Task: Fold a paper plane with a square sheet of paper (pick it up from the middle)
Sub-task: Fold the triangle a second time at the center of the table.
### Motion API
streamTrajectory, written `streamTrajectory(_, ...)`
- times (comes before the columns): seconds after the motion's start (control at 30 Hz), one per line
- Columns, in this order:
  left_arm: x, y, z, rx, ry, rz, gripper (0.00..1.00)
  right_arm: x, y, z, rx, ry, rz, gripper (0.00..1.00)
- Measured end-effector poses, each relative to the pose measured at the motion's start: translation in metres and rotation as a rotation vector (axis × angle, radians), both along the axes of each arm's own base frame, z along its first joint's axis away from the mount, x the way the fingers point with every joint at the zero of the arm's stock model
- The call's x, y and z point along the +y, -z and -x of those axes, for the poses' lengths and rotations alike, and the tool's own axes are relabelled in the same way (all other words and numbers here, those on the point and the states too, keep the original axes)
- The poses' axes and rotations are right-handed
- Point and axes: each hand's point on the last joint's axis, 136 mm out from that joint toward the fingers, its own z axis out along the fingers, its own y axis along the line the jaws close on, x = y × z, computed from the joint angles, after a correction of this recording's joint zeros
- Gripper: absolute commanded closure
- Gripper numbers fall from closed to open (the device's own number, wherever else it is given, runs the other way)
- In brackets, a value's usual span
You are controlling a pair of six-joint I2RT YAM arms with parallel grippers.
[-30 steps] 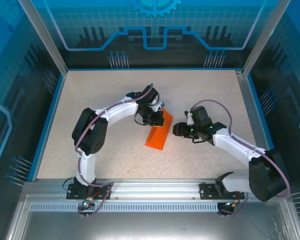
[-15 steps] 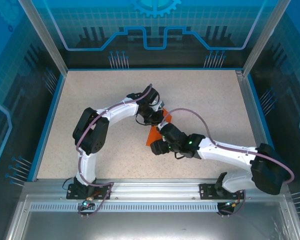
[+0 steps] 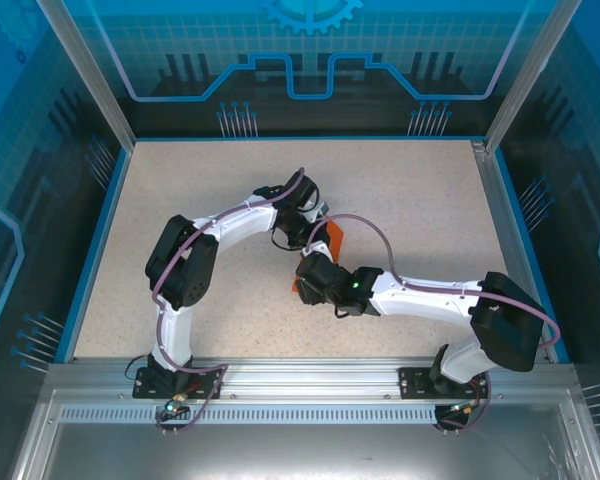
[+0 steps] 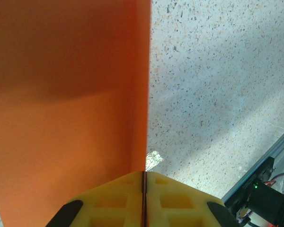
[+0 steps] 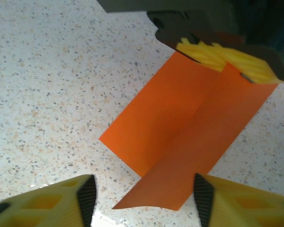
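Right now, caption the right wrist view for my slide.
Open right hand above the creased paper, left hand pinching its far end.

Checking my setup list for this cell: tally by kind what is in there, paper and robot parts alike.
Orange paper sheet: 1
White robot arms: 2 (left arm, right arm)
Yellow-fingered tools: 2 (left tool, right tool)
Total: 5

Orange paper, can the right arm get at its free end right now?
Probably yes: the right gripper is open right at the near end of the orange paper, nothing between; the left gripper only pinches the far end.
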Motion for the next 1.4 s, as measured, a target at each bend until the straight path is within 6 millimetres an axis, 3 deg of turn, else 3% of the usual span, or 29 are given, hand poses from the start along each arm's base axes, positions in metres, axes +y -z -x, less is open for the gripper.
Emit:
streamTrajectory(0.13, 0.0, 0.0, 0.0, 0.0, 0.0, 0.0, 0.91, 0.0, 0.0, 0.001, -0.002, 0.003, 0.003, 0.59)
streamTrajectory(0.63, 0.0, 0.0, 0.0, 0.0, 0.0, -0.001, 0.9, 0.0, 0.002, 0.003, 0.0, 0.003, 0.014, 0.72)
streamTrajectory(0.93, 0.0, 0.0, 0.0, 0.007, -0.01, -0.001, 0.86, 0.001, 0.0, 0.003, -0.008, -0.005, 0.011, 0.91)
streamTrajectory(1.0, 0.0, 0.001, 0.0, 0.012, -0.021, -0.003, 0.76, 0.002, -0.001, 0.003, -0.009, -0.013, 0.012, 0.94)
streamTrajectory(1.1, 0.004, 0.006, -0.001, 0.02, -0.045, -0.014, 0.72, 0.005, -0.001, 0.004, -0.006, -0.029, 0.003, 0.96)
streamTrajectory(1.17, 0.009, 0.012, -0.002, 0.024, -0.07, -0.032, 0.6, 0.005, -0.001, 0.004, 0.0, -0.039, -0.014, 0.96)
streamTrajectory(1.33, 0.041, 0.014, -0.009, -0.002, -0.186, -0.089, 0.37, -0.002, 0.009, 0.001, 0.054, -0.047, -0.058, 0.97)
streamTrajectory(1.4, 0.056, 0.007, -0.014, -0.033, -0.239, -0.099, 0.34, -0.004, 0.012, -0.002, 0.081, -0.049, -0.088, 0.97)
